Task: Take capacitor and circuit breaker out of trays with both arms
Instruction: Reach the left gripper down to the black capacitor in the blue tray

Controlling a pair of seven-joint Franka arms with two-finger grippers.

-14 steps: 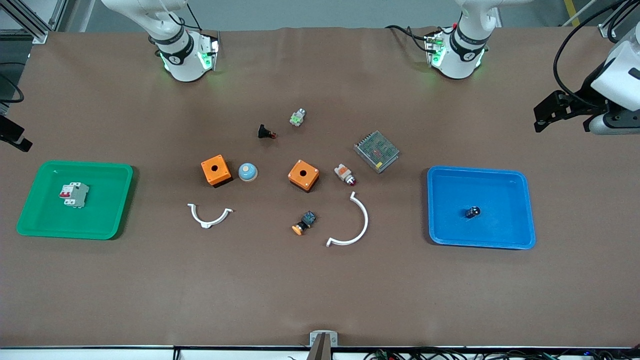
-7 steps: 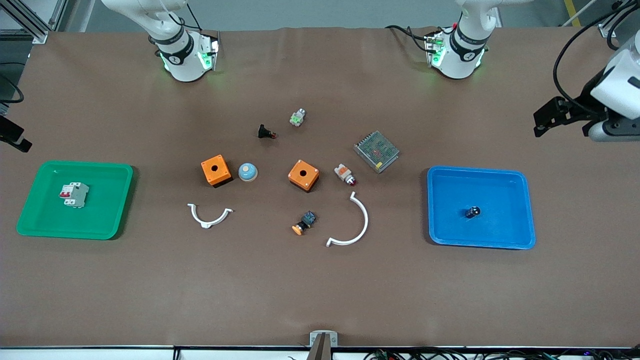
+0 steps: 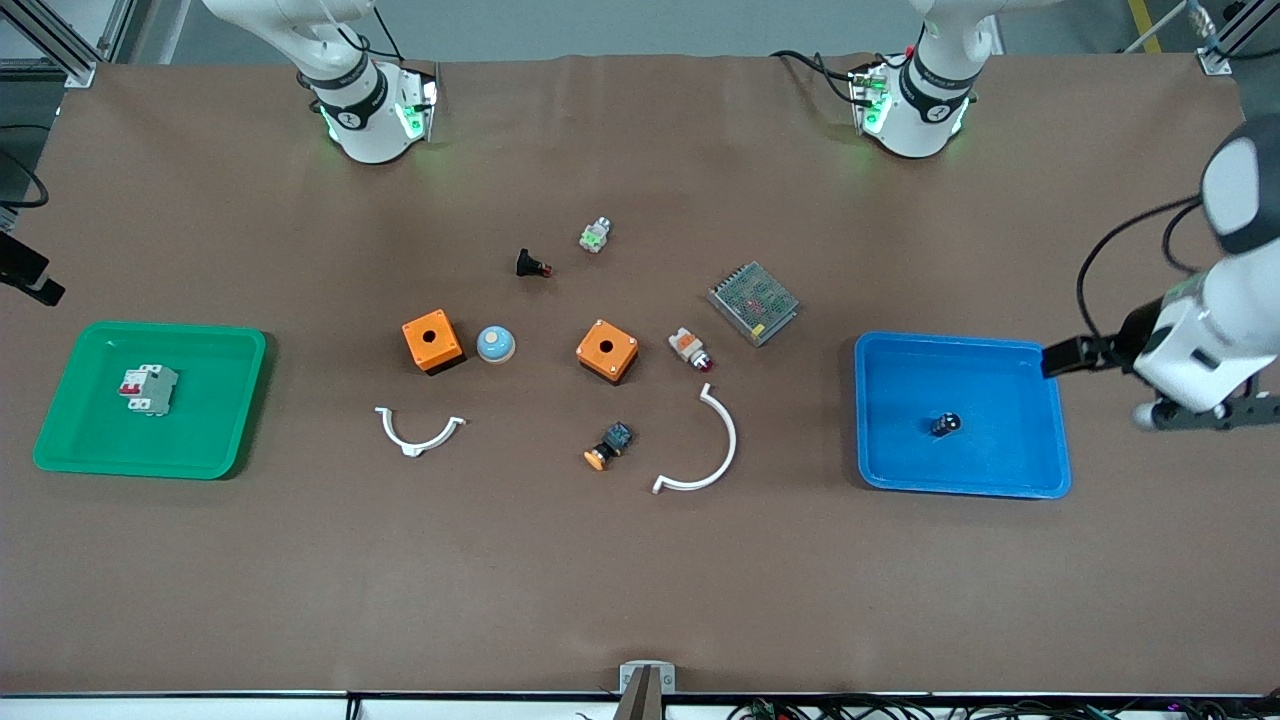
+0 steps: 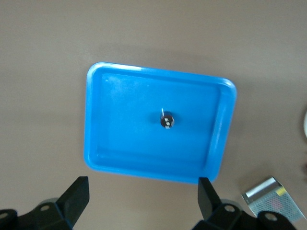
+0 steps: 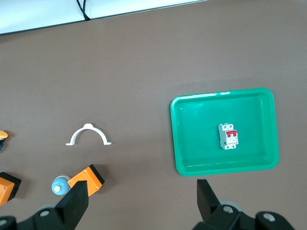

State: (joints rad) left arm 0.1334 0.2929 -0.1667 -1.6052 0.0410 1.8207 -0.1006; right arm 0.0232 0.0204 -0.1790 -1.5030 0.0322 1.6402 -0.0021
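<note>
Capacitor (image 4: 166, 119) rests in blue tray (image 4: 103, 148), breaker (image 5: 228, 136) in green tray (image 5: 192, 163).
Your left gripper (image 4: 144, 199) hangs released above the blue tray; your right gripper (image 5: 142, 201), released, above the table near the green one.

A: How is the light?

B: Bright and even, coming from overhead. The brown counter (image 3: 640, 580) is matte, with no glare on it.

A: Any shadows?

B: Short, soft ones. The green tray (image 3: 60, 440) and the blue tray (image 3: 1040, 480) each cast a thin dark band along one edge. Green lamps glow at both arm bases.

A: Sharpness?

B: The front view is crisp. The left wrist view is slightly soft; the capacitor (image 4: 167, 119) blurs a little. The right wrist view is sharper, and the breaker (image 5: 228, 136) reads clearly.
</note>
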